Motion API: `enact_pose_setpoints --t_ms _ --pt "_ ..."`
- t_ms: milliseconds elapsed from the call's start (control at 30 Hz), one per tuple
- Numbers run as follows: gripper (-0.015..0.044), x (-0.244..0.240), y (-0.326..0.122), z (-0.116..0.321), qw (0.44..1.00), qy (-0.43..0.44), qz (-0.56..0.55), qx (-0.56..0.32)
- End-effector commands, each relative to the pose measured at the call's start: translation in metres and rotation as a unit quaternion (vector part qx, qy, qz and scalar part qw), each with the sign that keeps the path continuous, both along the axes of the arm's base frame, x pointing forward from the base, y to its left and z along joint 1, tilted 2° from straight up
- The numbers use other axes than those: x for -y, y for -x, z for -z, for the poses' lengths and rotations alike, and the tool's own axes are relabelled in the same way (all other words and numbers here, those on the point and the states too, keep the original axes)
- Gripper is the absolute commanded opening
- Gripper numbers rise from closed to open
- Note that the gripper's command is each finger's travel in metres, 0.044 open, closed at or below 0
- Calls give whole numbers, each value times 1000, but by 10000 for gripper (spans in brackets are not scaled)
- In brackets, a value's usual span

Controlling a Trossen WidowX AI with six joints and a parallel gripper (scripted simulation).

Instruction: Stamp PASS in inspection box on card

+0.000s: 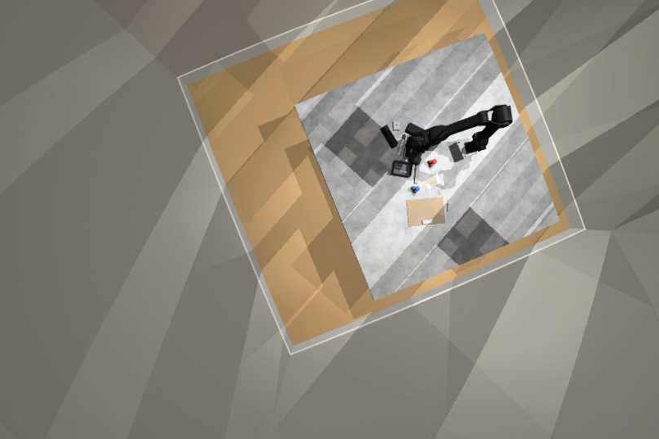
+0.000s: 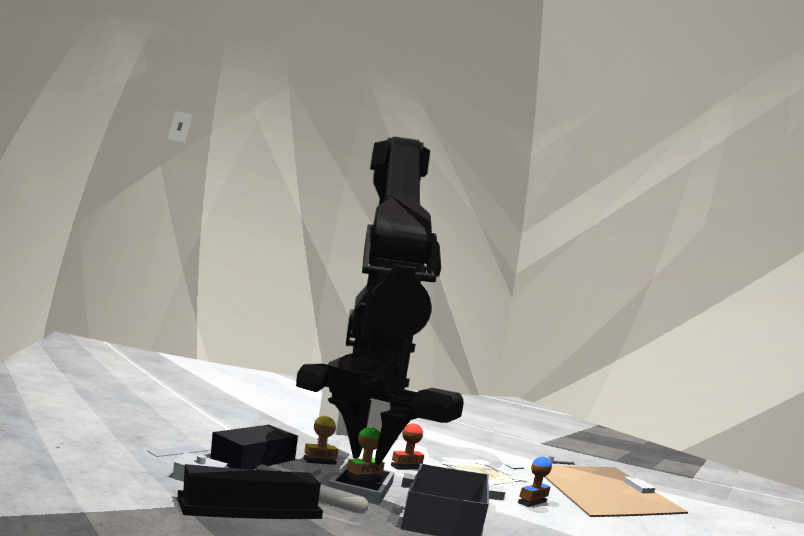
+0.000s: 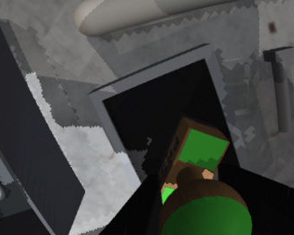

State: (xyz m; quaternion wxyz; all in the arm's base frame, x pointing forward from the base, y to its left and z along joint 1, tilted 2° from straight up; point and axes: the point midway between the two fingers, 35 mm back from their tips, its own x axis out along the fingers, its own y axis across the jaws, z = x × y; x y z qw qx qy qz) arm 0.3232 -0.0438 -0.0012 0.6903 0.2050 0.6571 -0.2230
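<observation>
My gripper (image 2: 369, 455) (image 3: 189, 178) is part-closed on the stamp (image 2: 368, 446) (image 3: 203, 146), at the pad's (image 2: 384, 494) (image 3: 216, 70) five o'clock in my wrist view; the card (image 1: 433, 181) (image 2: 482, 471) lies at two o'clock of the bin (image 2: 444, 505) in the exterior view.

Green knob on the PASS stamp (image 2: 369, 435) (image 3: 206, 217)! Yellow tops HOLD (image 2: 323, 426), and there's tan on the clipboard (image 1: 424, 210) (image 2: 615, 492).

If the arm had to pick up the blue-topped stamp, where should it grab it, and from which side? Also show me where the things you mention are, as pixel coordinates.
Probably by the narrow neck under the ball of the blue-topped stamp (image 1: 415, 189) (image 2: 540, 473), coming down from above with a finger on either side. It stands upright on its wider base, knob up, and the ball above the neck should help stop it slipping out.
</observation>
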Motion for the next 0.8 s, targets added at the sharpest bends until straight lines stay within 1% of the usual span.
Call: enact_pose_setpoints --t_ms 0,367,767 --pt "0 0 0 -2 1000 2 0 0" --pt "0 0 0 -8 1000 2 0 0" --pt "0 -1 0 -27 1000 1 0 0"
